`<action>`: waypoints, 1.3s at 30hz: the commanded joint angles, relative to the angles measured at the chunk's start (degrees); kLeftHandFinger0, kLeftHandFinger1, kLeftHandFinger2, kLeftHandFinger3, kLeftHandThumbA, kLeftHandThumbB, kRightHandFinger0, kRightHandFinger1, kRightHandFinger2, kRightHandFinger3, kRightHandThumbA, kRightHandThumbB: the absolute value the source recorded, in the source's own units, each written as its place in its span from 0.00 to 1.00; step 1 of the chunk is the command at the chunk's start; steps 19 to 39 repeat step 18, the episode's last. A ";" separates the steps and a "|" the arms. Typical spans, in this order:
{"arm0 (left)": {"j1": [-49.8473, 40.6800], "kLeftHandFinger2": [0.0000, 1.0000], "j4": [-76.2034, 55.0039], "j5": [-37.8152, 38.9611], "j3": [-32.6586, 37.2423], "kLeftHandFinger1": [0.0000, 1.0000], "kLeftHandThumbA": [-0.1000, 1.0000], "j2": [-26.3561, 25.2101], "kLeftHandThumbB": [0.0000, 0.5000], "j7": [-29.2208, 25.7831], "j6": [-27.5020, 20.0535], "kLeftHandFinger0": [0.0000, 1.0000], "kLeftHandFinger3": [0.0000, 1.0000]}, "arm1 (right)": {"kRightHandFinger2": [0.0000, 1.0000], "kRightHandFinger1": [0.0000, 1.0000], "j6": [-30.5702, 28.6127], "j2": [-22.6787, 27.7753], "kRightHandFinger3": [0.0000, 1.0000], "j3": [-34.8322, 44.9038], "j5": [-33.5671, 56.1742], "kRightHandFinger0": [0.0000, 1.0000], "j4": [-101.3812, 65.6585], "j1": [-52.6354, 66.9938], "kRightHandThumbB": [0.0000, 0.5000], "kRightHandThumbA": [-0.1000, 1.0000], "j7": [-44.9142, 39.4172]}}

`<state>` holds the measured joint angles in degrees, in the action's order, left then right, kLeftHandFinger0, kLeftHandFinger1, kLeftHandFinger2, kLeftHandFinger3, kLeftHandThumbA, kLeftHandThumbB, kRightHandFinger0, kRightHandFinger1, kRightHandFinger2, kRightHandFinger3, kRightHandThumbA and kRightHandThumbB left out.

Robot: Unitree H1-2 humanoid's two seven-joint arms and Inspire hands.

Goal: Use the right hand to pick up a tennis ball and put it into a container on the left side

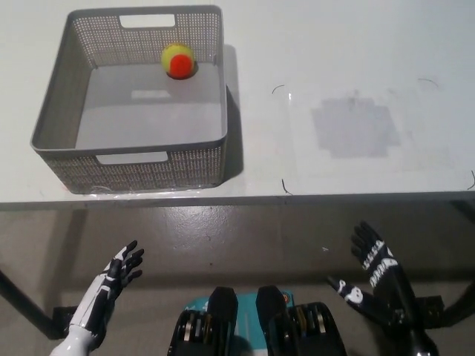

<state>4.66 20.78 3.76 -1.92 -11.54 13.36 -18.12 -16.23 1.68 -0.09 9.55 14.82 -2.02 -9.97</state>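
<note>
A yellow and orange tennis ball point(178, 60) lies inside the grey mesh basket point(59, 107), near its far wall, on the left part of the white table. My black right hand point(373, 278) hangs open below the table's front edge at the lower right, holding nothing. At the lower left my white left hand point(111, 279) rests below the table edge, open with fingers spread.
The white table point(349, 67) stretches right of the basket, with a faint grey square patch point(355, 127) and small dark marks on it. The table's front edge point(297, 199) runs across the middle; floor lies below it.
</note>
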 commanded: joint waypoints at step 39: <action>-1.03 1.00 -1.26 0.41 -1.25 1.00 1.00 0.35 0.58 -1.51 -2.39 1.00 1.00 | 1.00 1.00 -3.19 -0.23 1.00 0.88 3.98 1.00 6.61 -3.16 0.41 1.00 -2.55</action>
